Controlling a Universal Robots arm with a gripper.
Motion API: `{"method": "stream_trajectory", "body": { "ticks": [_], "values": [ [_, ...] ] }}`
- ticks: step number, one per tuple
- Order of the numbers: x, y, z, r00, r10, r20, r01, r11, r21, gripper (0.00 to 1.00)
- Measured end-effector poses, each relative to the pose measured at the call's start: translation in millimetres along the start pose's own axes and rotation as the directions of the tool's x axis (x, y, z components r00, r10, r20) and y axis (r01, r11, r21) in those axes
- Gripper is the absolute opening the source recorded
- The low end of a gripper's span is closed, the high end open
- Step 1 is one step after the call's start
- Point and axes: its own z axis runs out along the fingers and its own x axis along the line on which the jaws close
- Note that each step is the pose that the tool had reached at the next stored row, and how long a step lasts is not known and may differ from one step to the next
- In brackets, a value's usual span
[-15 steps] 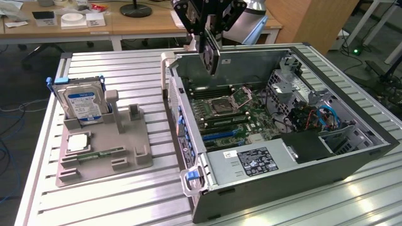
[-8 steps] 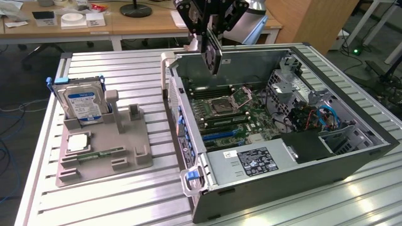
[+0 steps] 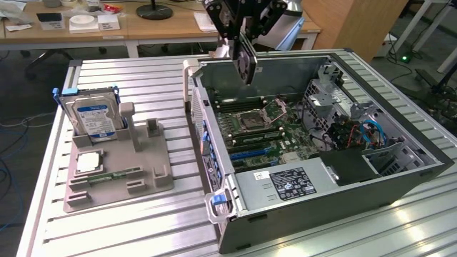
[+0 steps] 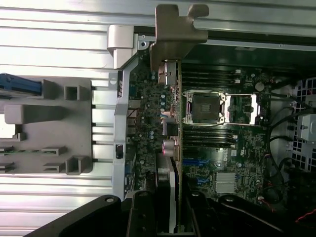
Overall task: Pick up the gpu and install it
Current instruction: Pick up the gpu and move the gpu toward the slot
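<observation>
Legible text, brands, numbers: none recorded.

1. Hard drive [image 3: 91,113], upright in the grey tray [image 3: 143,184]: blue-and-white label [image 3: 93,120] on its face; printed lines were present, none readable.
2. Power supply [image 3: 282,199] in the computer case [image 3: 321,217]: black label [image 3: 290,183] with white print and what looked like a row of certification marks; no word or number could be made out.
3. Small white sticker [image 3: 261,175] just beside the black label: dark print, unreadable.
4. Motherboard [image 4: 148,128]: fine white markings, too small to read.
5. gpu [image 3: 247,56]: no marking was readable on its dark face or metal bracket.
</observation>
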Motion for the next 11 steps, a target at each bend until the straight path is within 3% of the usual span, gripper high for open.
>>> {"method": "stream_trajectory", "body": {
  "ticks": [11],
  "values": [
    [-10.8,-0.2,0.3,1.0,0.0,-0.0001,0.0,1.0,0.0,0.28]
  ]
}}
